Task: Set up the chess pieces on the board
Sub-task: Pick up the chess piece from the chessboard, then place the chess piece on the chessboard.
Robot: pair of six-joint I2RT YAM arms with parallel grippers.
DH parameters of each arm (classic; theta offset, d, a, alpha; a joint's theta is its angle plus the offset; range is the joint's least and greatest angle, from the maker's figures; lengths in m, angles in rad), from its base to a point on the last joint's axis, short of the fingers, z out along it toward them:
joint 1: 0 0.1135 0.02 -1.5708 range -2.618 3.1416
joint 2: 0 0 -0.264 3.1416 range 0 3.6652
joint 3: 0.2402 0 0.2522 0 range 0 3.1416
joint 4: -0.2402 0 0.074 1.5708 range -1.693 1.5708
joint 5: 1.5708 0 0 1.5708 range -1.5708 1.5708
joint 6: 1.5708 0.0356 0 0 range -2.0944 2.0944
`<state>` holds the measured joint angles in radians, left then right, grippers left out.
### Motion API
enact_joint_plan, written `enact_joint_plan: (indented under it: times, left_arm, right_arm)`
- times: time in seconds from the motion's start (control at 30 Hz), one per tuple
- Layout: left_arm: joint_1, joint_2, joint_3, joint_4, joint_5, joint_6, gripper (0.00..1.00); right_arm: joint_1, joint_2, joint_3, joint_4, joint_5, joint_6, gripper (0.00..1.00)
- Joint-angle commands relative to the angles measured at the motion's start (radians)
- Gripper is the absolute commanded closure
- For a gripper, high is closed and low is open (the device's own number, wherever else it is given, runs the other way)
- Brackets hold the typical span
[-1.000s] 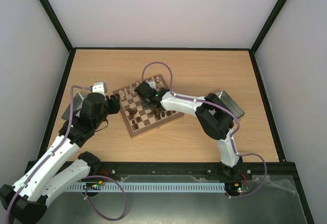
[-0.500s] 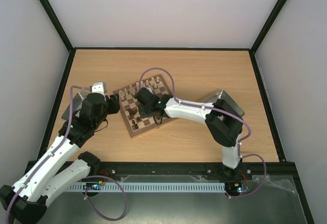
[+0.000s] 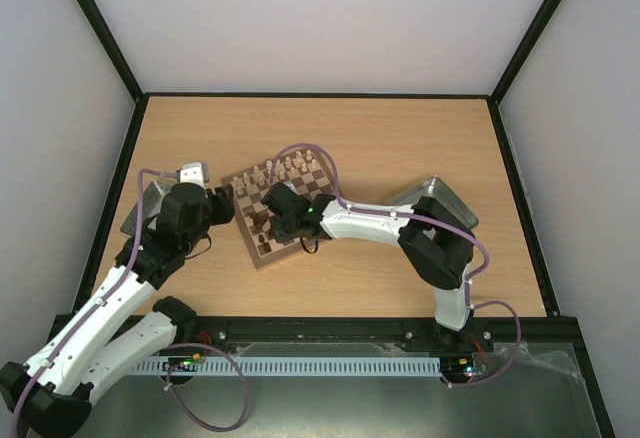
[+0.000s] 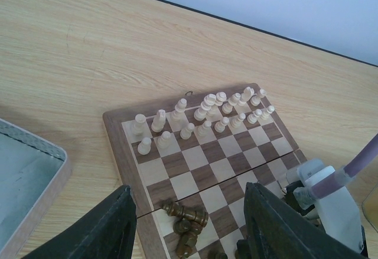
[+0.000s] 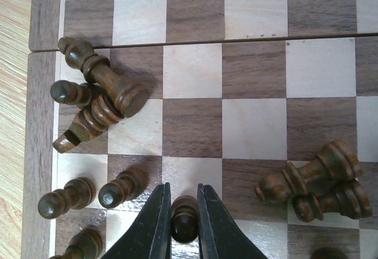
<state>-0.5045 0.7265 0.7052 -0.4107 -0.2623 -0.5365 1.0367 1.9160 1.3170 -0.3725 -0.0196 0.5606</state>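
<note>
The right gripper (image 5: 183,209) clasps a dark brown pawn (image 5: 185,219) on the board (image 5: 254,128), at 6 o'clock in its wrist view. Other dark pieces (image 5: 106,96) lie fallen at 9 o'clock. The left gripper (image 4: 189,188) hangs released above the board's edge, and the cream pieces (image 4: 204,114) stand in rows at 12 o'clock.

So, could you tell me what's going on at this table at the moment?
The right arm's tool is clamped on an upright dark pawn over the near half of the board, where several other dark pieces lie toppled. The cream pieces already stand in two rows along the far side. The left tool hangs open and empty near the board's left corner.
</note>
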Motion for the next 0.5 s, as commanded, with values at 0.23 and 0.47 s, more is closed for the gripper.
enact_joint_plan:
  times: [0.23, 0.47]
  left_arm:
    - [0.006, 0.002, -0.012, 0.002, -0.003, -0.004, 0.48]
    - [0.006, 0.006, -0.016, 0.002, 0.0, -0.002, 0.48]
  right_arm:
    - [0.004, 0.038, 0.027, 0.026, 0.035, -0.009, 0.88]
    - [0.005, 0.03, 0.039, 0.02, 0.028, -0.012, 0.77]
